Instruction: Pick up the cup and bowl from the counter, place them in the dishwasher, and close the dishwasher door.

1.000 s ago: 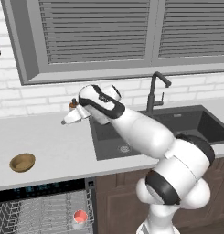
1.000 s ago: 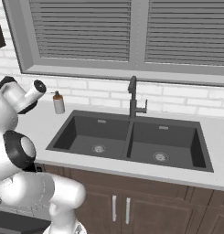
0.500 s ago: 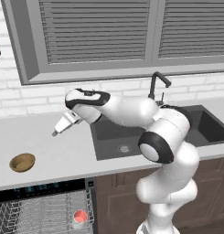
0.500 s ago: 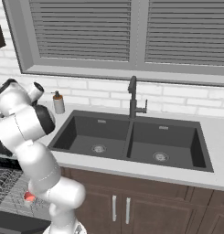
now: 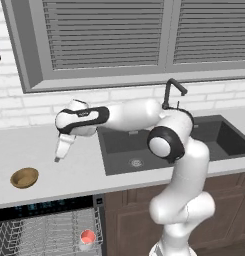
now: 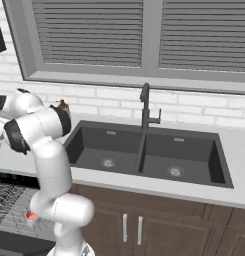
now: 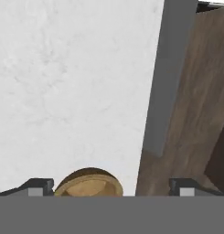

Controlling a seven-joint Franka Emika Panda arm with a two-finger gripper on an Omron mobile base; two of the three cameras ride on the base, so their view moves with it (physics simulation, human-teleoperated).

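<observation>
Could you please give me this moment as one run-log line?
phase: reaching for bowl | gripper: open, empty, above counter | cup: in dishwasher rack | dishwasher door: open

Left base view: the dishwasher is cut off by the bottom and left edges, so only its control strip and part of the upper rack show; its door lies outside the picture. The cup stands in the rack, its lower part masked by wires. The arm hides part of the sink and the foot of the faucet.

Right base view: the arm's upper links cross the left edge. The soap dispenser is half hidden behind an arm joint.

Hand view: the bowl is cut at the bottom, only its far rim showing. The fingertips barely rise into sight.
</observation>
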